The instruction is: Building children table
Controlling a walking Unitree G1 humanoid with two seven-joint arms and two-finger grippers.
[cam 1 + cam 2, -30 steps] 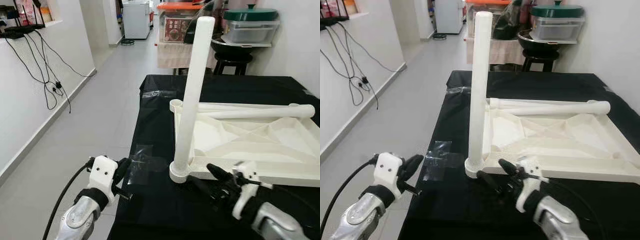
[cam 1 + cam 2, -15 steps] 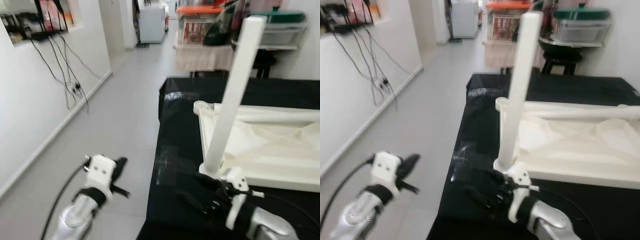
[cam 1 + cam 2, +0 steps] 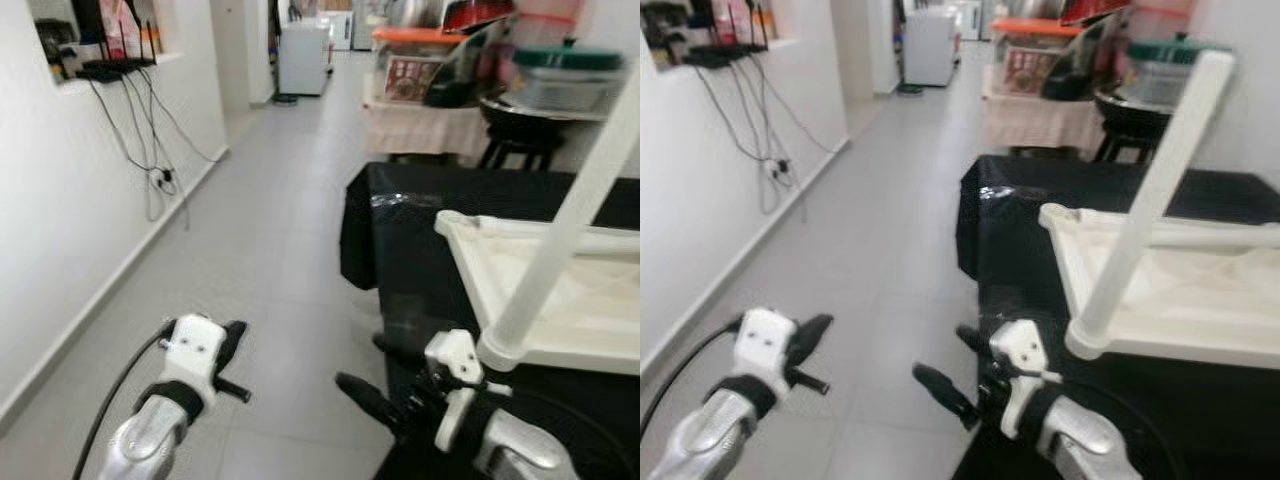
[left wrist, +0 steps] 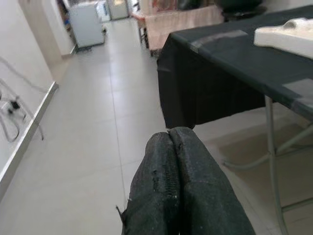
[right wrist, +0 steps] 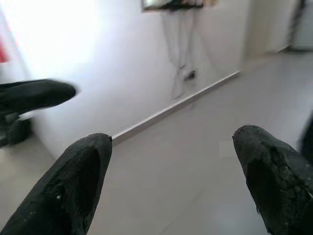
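Observation:
An upturned white children's table top (image 3: 590, 310) lies on a black-covered table (image 3: 420, 210). One white leg (image 3: 560, 240) stands upright in its near left corner socket. My right gripper (image 3: 375, 370) is open and holds nothing. It hangs just left of the leg's base, by the black table's edge, with its fingers pointing out over the floor. In the right wrist view the two black fingertips (image 5: 83, 166) stand wide apart in front of the wall and floor. My left gripper (image 3: 235, 340) is low over the grey floor, shut and holding nothing. Its pads (image 4: 171, 161) are pressed together.
A white wall with hanging cables (image 3: 150, 120) runs along the left. A grey tiled corridor leads to a white appliance (image 3: 300, 55). Behind the black table stand a cloth-covered stand (image 3: 420, 125), storage boxes and a black stool (image 3: 520, 120).
The whole view has swung left, so the table now sits at the right edge. My right gripper has come away from the leg's base and now points left over the floor.

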